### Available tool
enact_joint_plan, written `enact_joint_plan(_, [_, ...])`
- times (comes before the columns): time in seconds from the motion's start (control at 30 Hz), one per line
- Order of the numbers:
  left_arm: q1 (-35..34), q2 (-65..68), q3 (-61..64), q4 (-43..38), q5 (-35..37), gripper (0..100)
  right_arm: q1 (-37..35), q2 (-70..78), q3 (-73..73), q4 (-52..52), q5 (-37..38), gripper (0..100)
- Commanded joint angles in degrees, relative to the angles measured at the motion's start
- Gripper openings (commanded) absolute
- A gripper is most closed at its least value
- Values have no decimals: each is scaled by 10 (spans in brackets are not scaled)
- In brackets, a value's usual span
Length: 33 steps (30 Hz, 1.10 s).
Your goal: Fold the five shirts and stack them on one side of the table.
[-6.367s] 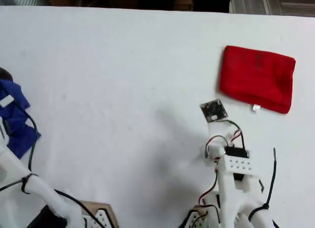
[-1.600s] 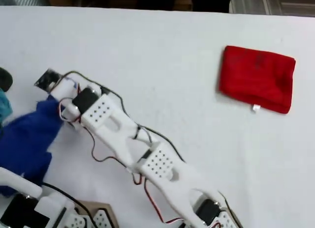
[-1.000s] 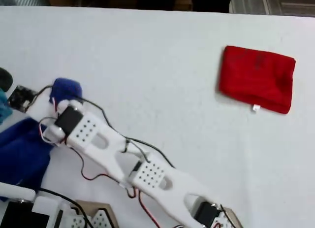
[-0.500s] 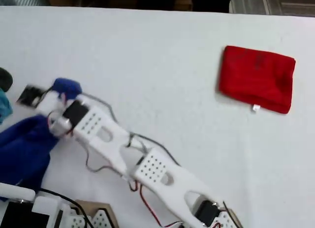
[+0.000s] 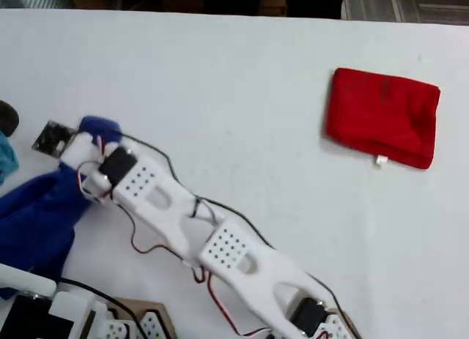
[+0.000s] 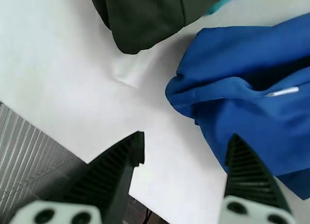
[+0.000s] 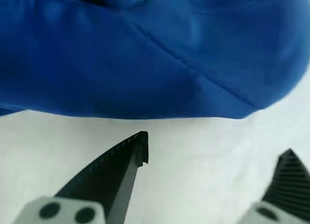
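Right gripper and left gripper both gape beside the blue shirt, 8 o'clock on the table; best pinch 1 hem layer, drag centreward.

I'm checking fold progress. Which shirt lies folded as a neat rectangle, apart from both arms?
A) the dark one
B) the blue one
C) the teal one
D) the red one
D: the red shirt lies flat and squared on the right side, while the blue shirt is bunched up at the left beside an arm.
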<state>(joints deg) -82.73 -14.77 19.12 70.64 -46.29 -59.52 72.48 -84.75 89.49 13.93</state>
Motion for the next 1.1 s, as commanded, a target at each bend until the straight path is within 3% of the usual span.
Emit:
enact_joint_plan(0.0, [4, -23, 0, -8, -4, 279, -10, 20, -14, -3, 53, 396])
enact_joint_plan(0.1, [4, -22, 5, -8, -4, 279, -20, 45, -20, 9, 143, 277])
enact_joint_plan(0.23, [20, -18, 27, 4, -34, 279, -18, 40, -21, 16, 156, 29])
enact_joint_plan(0.27, [31, -18, 38, 4, -47, 279, -10, 36, -21, 18, 156, 12])
enact_joint_plan(0.5, [122, -18, 109, -12, -66, 279, 61, -21, -21, 39, 115, 20])
enact_joint_plan(0.63, [165, -18, 151, -126, -58, 279, 81, -70, -21, 92, 112, 21])
enact_joint_plan(0.73, [161, -18, 156, -218, -29, 279, 91, -102, -15, 118, 112, 21])
enact_joint_plan(0.87, [149, -18, 161, -277, -32, 280, 110, -126, -15, 118, 112, 21])
enact_joint_plan(1.07, [177, -17, 223, -274, -134, 270, 129, -145, -15, 118, 112, 21])
